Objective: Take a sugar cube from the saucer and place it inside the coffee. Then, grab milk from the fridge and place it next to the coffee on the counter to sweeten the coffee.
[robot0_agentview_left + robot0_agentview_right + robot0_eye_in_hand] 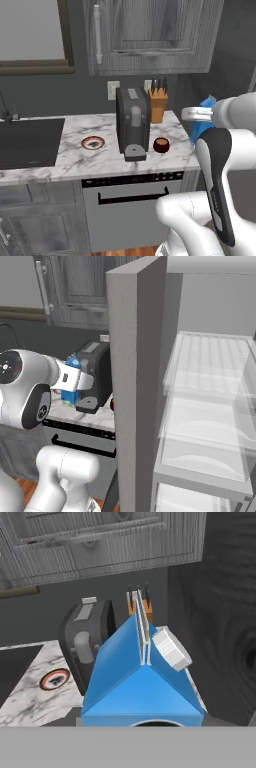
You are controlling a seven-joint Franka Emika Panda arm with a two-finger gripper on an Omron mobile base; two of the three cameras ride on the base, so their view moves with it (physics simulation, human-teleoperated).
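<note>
My gripper (199, 120) is shut on the milk (201, 134), a blue carton with a white cap, and holds it in the air in front of the counter (75, 162). The hand view looks down the milk (142, 684) from close up, and the carton hides the fingertips. The coffee (161, 145), a dark red cup, stands on the counter left of the carton. Farther left lies the saucer (93, 143), which also appears in the hand view (54, 679). The sugar cube is too small to make out. The fridge (135, 381) stands open at the right.
A black coffee machine (133, 125) stands between saucer and cup, with a knife block (158, 105) behind it. The black sink (27, 142) is at the left. Grey wall cabinets (150, 35) hang above. Clear fridge shelves (210, 406) show at the right.
</note>
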